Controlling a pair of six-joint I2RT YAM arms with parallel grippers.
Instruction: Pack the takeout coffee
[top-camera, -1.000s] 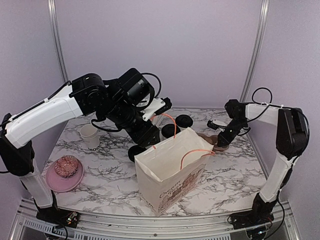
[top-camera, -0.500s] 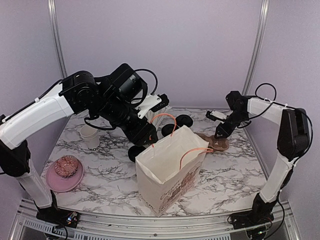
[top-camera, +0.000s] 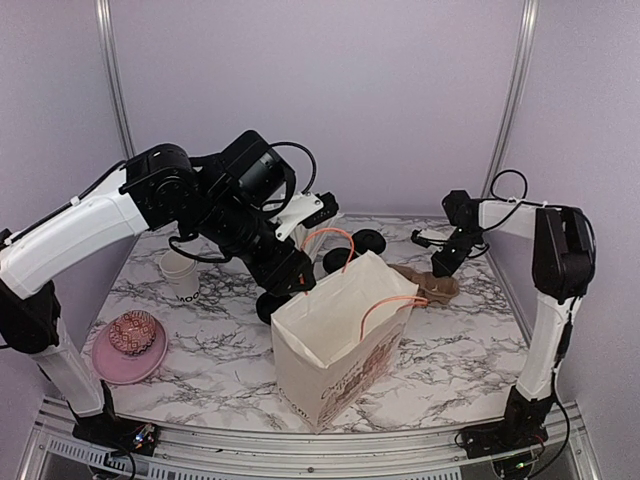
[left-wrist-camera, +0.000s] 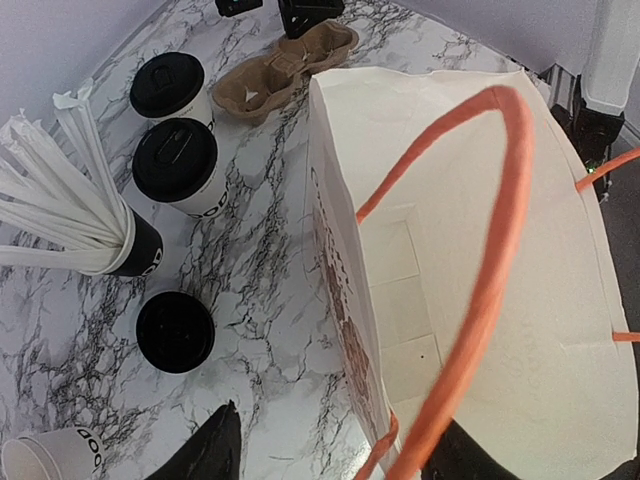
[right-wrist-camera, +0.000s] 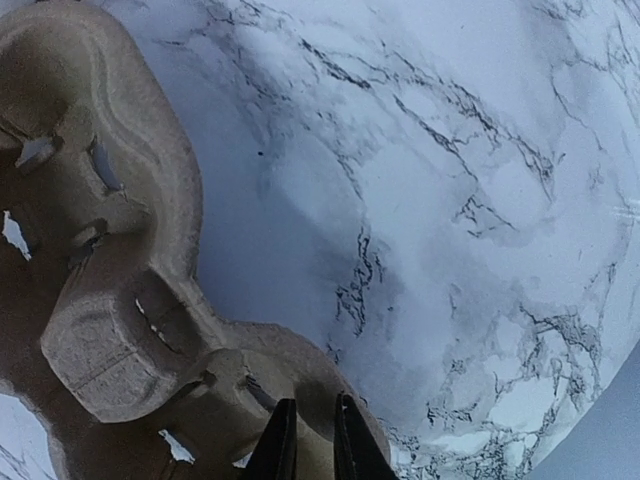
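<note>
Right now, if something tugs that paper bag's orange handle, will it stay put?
Probably not: the paper bag looks empty, its floor bare, so likely light and tippy. Its thin walls may flex; the orange handle looks like pliable cord.

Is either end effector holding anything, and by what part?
Left end effector is open, the bag's orange handle loose between its fingers. Right end effector is nearly closed at the cup carrier rim; a grip cannot be told.
</note>
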